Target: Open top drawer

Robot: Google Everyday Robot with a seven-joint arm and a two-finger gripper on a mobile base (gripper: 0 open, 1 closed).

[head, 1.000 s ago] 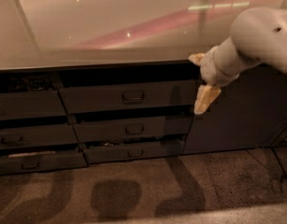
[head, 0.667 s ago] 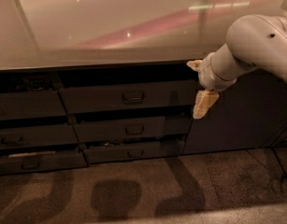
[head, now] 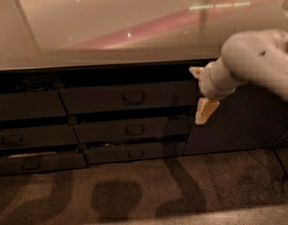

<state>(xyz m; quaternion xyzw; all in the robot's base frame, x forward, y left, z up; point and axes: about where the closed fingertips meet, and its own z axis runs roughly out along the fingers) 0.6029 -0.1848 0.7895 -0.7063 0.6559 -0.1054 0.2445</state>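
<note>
The top drawer is the wide dark grey front just under the countertop, in the middle column, with a small loop handle at its centre. A dark gap shows above its upper edge. My gripper hangs at the drawer's right end, well right of the handle, open, with one cream fingertip above and the other lower down. Nothing is between them. The white arm comes in from the right.
Two shallower drawer fronts sit below, and a second drawer column stands at the left. A dark cabinet door lies behind the arm. A glossy countertop runs above, carpet floor below.
The gripper and arm have dropped a little, from level with the countertop edge to level with the top drawer front. The drawers look unchanged.
</note>
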